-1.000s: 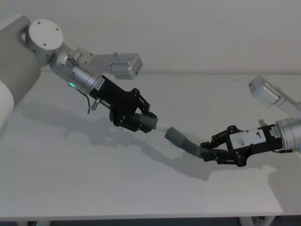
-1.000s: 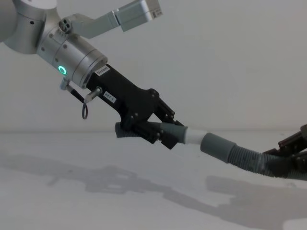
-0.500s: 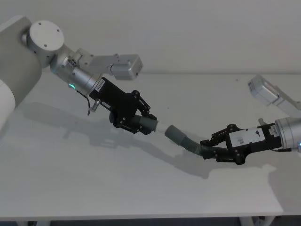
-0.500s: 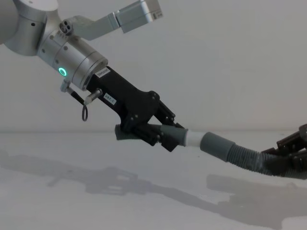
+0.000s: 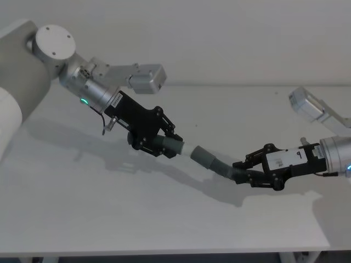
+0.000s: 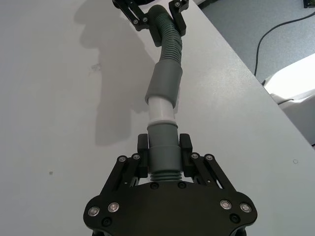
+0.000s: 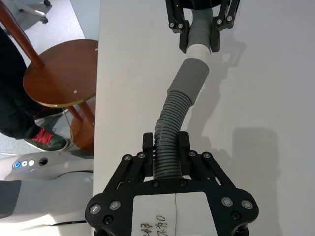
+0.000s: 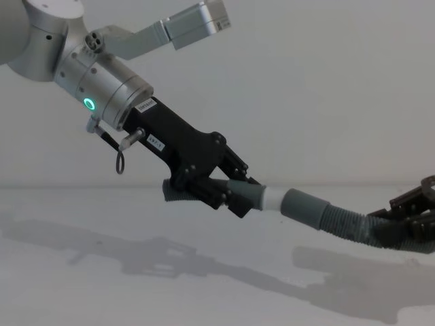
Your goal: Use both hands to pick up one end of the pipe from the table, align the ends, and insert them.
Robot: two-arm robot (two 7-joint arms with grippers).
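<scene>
Both pipe pieces hang in the air above the white table. My left gripper is shut on the dark grey piece that has the whitish tip. My right gripper is shut on the ribbed middle of the other piece. That piece's wide grey cuff points at the tip. The two ends are in line, and the tip meets the mouth of the cuff with a short whitish length showing. How deep it sits inside is hidden.
Beyond the table's edge, the right wrist view has a round wooden stool and a person's legs with a red-laced dark shoe. A black cable lies on the floor past the same edge. Bare table spreads under both arms.
The two grippers have drawn closer together. The bare whitish length between the left piece and the cuff has become shorter. Both grips are unchanged.
</scene>
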